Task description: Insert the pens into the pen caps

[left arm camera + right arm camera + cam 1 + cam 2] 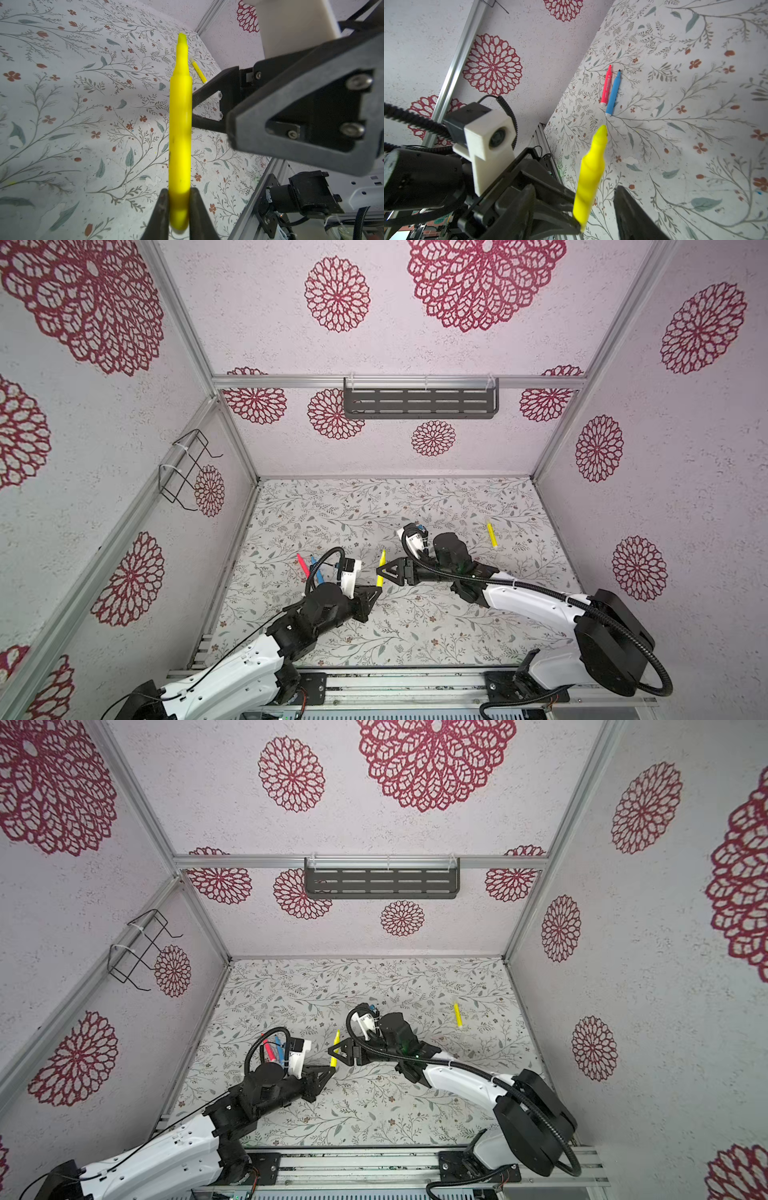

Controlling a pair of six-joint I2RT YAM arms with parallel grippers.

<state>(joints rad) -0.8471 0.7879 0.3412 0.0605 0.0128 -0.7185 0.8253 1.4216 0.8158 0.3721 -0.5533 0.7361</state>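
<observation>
1. Your left tool [179, 194] pinches the yellow pen [180, 124] at its rear end, jaws pressed onto the barrel. The pen is raised off the tabletop [374, 506], and in both top views its tapered tip points toward the back wall
2. Your right tool [379, 570] sits against the same pen from the right, jaws spread. In the right wrist view the barrel stands in the gap between them, clear of one of the fingers [629, 207]; you cannot tell whether it touches the other
3. The second yellow pen [492, 534] lies flat on the tabletop toward the back right, well apart from both tools
4. The pink-red pen [606, 87] and blue pen [613, 93] lie flat, just beside each other, on the left side of the tabletop near your left arm's wrist
</observation>
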